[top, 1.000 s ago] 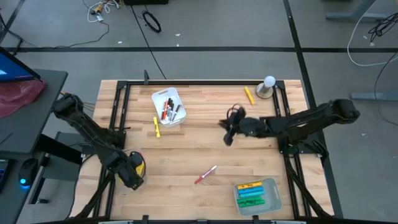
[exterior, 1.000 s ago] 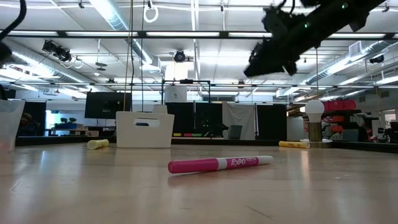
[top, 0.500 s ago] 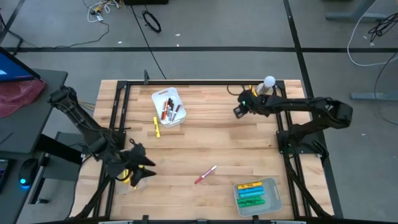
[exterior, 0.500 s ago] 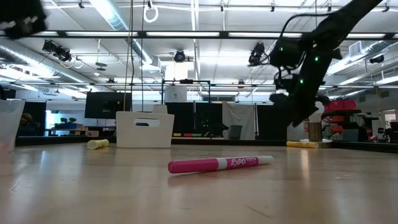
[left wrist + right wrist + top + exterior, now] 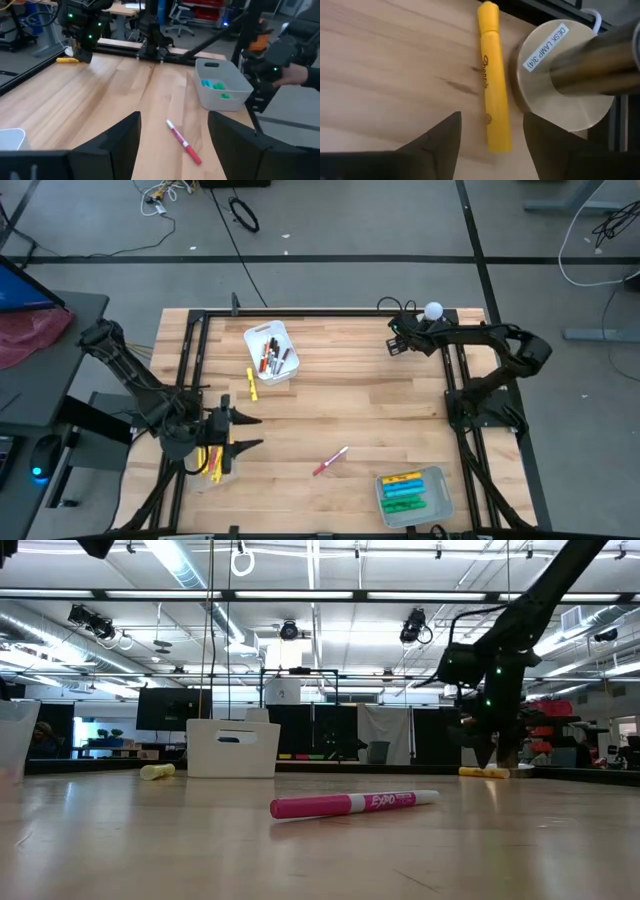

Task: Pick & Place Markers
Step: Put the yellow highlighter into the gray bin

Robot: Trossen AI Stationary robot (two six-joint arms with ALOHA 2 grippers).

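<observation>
My right claw [image 5: 490, 145] hangs right over the yellow marker [image 5: 492, 75] at the far right corner of the table [image 5: 330, 395]. Fingers spread wide, nothing held. In the wrist view the marker runs lengthwise out from the gap between my fingers, its near end already between the tips. Its long side lies just beside the round base of the desk lamp [image 5: 560, 70], touching or almost, I can't tell which. So the finger on that side has little room; I judge that gap is what the grab turns on. In the low view the right claw [image 5: 487, 752] points down at a slant, with the marker [image 5: 482, 772] below it.

My left claw [image 5: 240, 432] is well away from the lamp, at the near left edge, fingers wide and empty. It faces the pink marker [image 5: 183, 141] lying loose mid-table, slanted to its fingers. That pink marker [image 5: 331, 461] is nearer my left arm; the lamp-side yellow one is the right arm's.

Containers: white bin [image 5: 271, 352], far from the lamp along the back, holds several thin red and dark markers; a second yellow marker [image 5: 252, 384] lies just outside it. Grey tray [image 5: 413, 493], near edge on the lamp's side, holds yellow, blue and green markers. Something yellow under my left arm, partly hidden.
</observation>
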